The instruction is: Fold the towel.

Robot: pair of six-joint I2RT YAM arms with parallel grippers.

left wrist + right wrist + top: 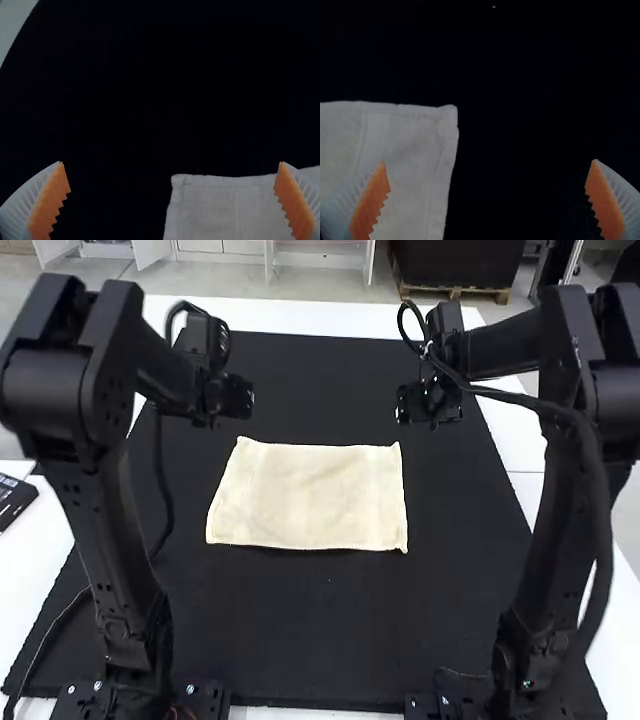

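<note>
Left claw [236, 400] at upper left of the high view, right claw [418, 406] at upper right, both spread wide, ribbed white fingers, serrated orange pads [50, 202], cream towel [308, 498] lying flat mid-frame, roughly rectangular, hemmed edges, matte black covering [330, 640] underneath, smooth white table [290, 316] around.

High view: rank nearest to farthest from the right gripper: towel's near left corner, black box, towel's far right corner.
From the right gripper:
1. Towel's far right corner, same side
2. Towel's near left corner, diagonally opposite
3. Black box, left edge
</note>
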